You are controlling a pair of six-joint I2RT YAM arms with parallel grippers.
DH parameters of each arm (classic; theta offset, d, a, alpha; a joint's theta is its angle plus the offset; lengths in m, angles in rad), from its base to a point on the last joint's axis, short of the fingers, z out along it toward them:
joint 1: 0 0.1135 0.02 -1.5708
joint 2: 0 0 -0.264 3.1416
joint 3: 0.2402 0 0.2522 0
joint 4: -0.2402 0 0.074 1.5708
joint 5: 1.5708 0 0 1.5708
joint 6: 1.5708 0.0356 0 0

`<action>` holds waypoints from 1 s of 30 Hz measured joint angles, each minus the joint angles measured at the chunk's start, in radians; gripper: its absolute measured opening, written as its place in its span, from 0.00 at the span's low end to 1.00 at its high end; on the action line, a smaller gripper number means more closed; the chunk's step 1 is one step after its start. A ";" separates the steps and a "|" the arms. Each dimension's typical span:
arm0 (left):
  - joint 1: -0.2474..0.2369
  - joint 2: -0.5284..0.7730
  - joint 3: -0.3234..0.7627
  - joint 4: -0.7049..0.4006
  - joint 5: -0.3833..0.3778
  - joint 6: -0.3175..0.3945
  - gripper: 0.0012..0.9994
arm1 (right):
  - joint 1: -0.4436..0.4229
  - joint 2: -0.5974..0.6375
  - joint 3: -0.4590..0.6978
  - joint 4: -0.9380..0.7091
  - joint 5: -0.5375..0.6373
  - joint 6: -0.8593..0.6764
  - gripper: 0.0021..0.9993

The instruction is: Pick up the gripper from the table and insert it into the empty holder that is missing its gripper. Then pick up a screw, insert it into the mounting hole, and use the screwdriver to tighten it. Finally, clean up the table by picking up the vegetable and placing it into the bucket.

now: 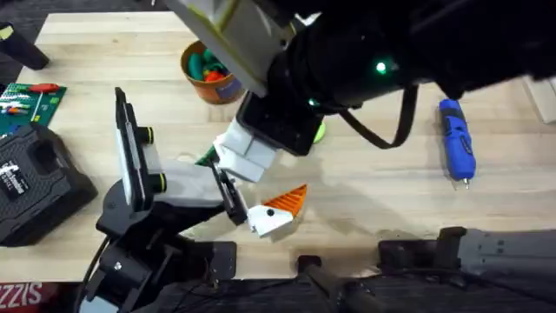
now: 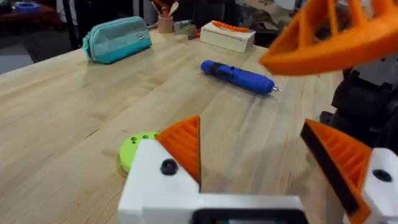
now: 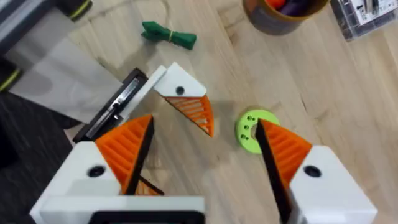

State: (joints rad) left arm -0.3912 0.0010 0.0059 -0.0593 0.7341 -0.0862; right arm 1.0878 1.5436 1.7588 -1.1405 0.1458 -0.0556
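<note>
My left gripper [image 2: 261, 155] hovers low over the table, its white fingers with orange pads spread open and nothing between them. My right gripper [image 3: 204, 140] hangs open just above one of the left gripper's fingers [image 3: 186, 102]; the right arm [image 1: 347, 61] reaches across the middle. The green vegetable [image 3: 168, 34] lies on the wood close by the left arm. At the back, left of the middle, stands the orange bucket [image 1: 208, 69] with toy foods inside. The blue screwdriver [image 1: 456, 139] lies on the right of the table. The loose gripper, holder and screw are out of view.
A lime-green ring [image 3: 252, 130] lies flat beside the grippers. A black case [image 1: 39, 178] and a green board [image 1: 30, 100] sit at the left edge. A teal pouch [image 2: 118, 37] and a box lie farther off beyond the screwdriver.
</note>
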 joint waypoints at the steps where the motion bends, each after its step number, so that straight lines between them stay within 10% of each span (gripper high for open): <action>1: 0.000 0.000 0.000 0.000 0.000 0.000 0.99 | 0.000 0.000 0.000 -0.010 0.000 0.000 0.99; 19: 0.000 0.000 0.000 0.000 0.000 0.000 0.99 | -0.027 0.001 0.000 -0.118 -0.008 -0.007 0.99; 30: 0.000 0.000 0.000 0.000 0.002 0.000 0.99 | -0.486 0.006 -0.053 -0.174 -0.341 -0.072 0.99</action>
State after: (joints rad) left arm -0.3912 0.0010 0.0059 -0.0593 0.7363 -0.0860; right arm 0.6014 1.5497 1.7061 -1.3141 -0.1949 -0.1277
